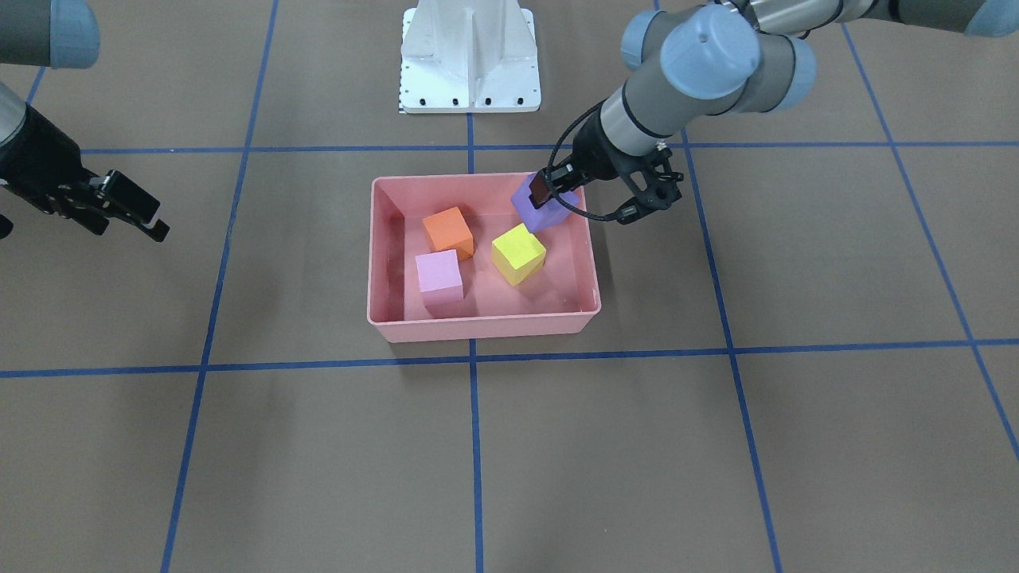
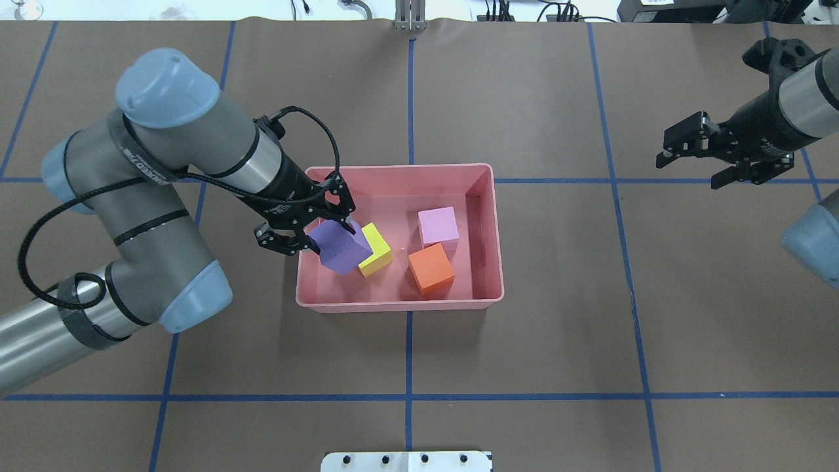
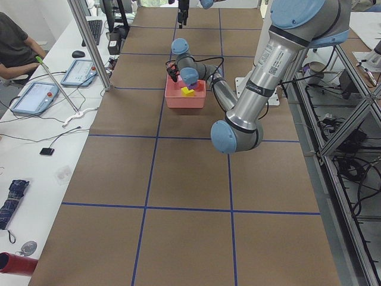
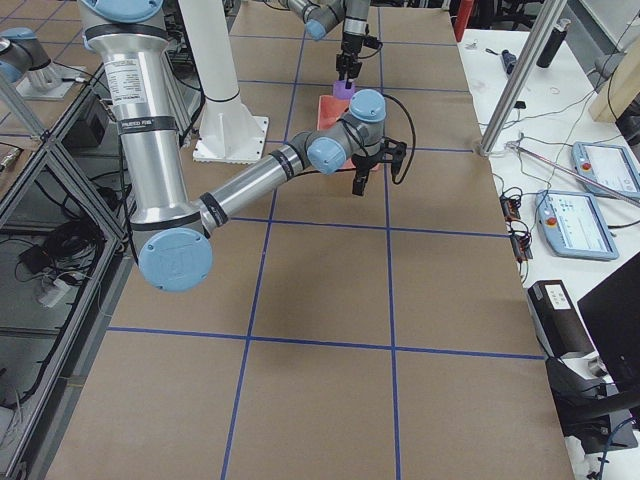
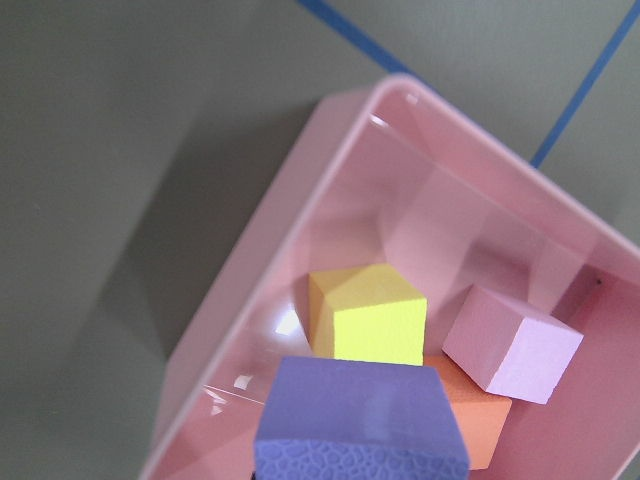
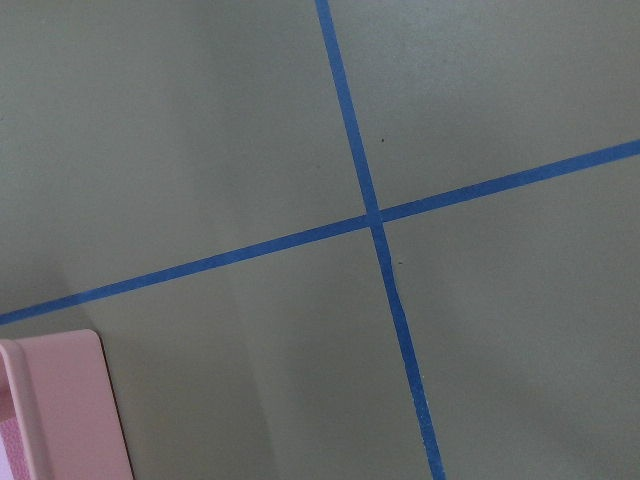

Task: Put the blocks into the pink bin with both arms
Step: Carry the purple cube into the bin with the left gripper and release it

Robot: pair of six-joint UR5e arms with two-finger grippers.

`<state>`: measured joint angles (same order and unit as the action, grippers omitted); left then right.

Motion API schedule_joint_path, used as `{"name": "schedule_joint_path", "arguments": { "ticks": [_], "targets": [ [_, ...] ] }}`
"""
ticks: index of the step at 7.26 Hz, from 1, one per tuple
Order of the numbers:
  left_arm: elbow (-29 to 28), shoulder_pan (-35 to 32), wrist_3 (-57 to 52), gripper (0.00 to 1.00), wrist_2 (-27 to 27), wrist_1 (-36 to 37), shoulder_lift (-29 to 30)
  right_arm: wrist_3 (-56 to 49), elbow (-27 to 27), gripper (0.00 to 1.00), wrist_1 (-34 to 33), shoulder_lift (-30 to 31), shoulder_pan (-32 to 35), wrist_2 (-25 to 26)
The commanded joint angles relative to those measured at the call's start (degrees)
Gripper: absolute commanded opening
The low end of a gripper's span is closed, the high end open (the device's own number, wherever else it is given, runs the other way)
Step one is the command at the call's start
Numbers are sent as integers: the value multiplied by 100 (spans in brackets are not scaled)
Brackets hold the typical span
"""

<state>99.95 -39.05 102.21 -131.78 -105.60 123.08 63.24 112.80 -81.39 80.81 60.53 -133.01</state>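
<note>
A flat table covered in brown paper [image 1: 716, 446], gridded with blue tape lines [image 1: 475, 446], carries a salmon-pink rectangular plastic bin [image 1: 486, 328] straddling one line, and a white metal base [image 1: 470, 56] apart from the bin on the robot's side.

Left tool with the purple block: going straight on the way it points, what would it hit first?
Probably the yellow-green block, just ahead of the purple block that the left tool holds over the pink bin; possibly the bin floor beside it, since depth is unclear.
</note>
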Motion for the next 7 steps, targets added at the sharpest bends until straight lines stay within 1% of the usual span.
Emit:
{"name": "schedule_joint_path", "arguments": {
  "ticks": [1,2,3,4,6,7],
  "targets": [
    [-116,151,-43,56,161,75,32,-5,-13,99,0,5,3,3],
    [-116,143,-44,71,161,75,23,-5,-13,99,0,5,3,3],
    [-116,143,-52,83,161,75,14,-5,-13,99,0,5,3,3],
    [-64,117,-53,100,161,75,14,-13,-13,99,0,-4,12,-5],
    [59,29,-53,100,153,75,-47,-14,-13,99,0,5,73,-23],
    [391,-76,-140,100,153,75,-404,-83,-13,99,0,31,160,-40]
  ]
}}
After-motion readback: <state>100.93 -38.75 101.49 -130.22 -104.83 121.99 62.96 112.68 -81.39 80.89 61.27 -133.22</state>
